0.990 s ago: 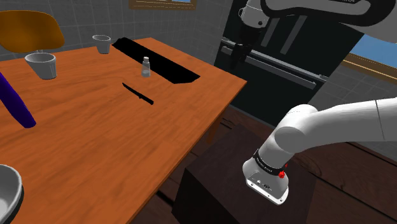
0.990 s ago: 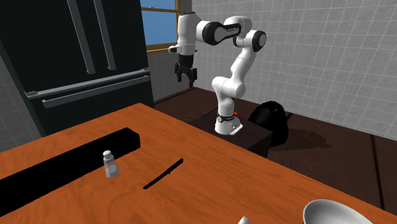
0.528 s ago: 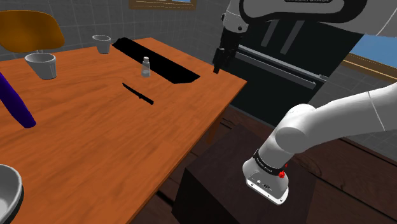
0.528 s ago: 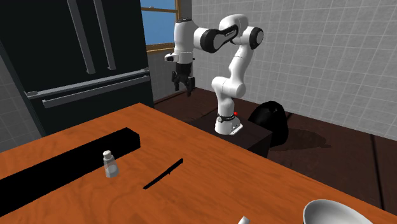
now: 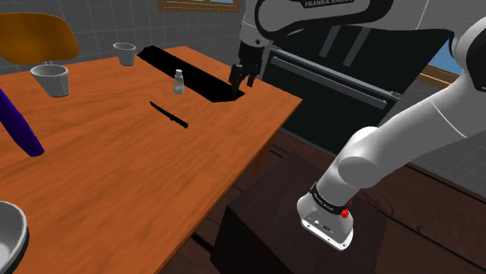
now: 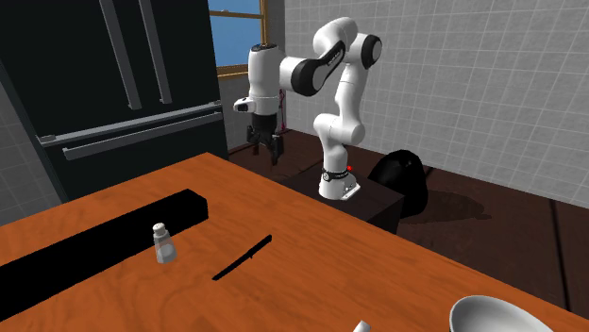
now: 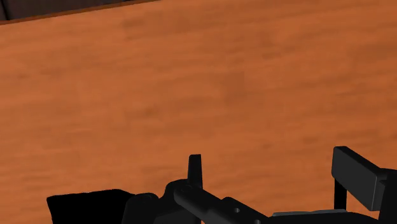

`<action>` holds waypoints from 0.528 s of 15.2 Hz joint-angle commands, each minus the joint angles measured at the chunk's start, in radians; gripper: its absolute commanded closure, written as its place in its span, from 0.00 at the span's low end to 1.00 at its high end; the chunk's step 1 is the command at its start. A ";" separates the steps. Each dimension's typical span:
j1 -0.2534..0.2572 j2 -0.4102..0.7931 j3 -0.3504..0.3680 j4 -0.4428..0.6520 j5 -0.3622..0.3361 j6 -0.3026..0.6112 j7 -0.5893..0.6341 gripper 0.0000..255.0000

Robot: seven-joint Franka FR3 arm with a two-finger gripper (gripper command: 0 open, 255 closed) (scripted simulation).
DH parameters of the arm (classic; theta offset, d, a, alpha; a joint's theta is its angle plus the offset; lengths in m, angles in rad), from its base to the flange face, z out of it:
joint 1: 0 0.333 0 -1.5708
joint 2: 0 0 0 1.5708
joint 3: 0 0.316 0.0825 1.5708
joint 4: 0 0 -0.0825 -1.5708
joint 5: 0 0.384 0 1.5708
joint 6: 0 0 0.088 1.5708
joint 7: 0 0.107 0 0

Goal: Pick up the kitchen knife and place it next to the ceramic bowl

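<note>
Broadly, the orange-brown desk (image 5: 117, 171) takes up most of the shoulder view, running from the middle out toward 9 o'clock. The white arm (image 5: 405, 132) rises from its dark stand (image 5: 265, 226) at 5 o'clock and arches over toward 12. A long black strip (image 5: 191, 74) lies on the desk at 11 o'clock. The big bowl (image 5: 9, 230) sits at the desk's 8 o'clock corner, cut by the picture's edge; I take it to be the one the task means, though I cannot be sure. A purple object (image 5: 22, 128) leans at 9 o'clock, and two white cups (image 5: 50, 79) stand at 10 o'clock.

The gripper (image 5: 242, 81) hovers above the desk's edge by the end of the black strip, pointing down. In the wrist view its fingers (image 7: 195, 168) stand apart with nothing between them, only bare desk beyond, so it is released and empty.

The knife (image 5: 169, 114), thin and all black, lies flat on the desk at 8 o'clock from the gripper and well apart from it. A small shaker (image 5: 178, 81) stands near it, at 12 o'clock of the knife.

By my reading the task has barely begun: nothing is grasped and the knife lies far from the big bowl. Reaching the knife, closing on it, lifting it, carrying it across and setting it beside the bowl all remain.
</note>
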 commanded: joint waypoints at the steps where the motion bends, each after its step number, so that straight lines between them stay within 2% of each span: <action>1: 0.008 0.072 0.019 0.037 0.004 0.035 0.025 0.00; 8: 0.035 0.319 0.075 0.202 -0.010 0.119 0.112 0.00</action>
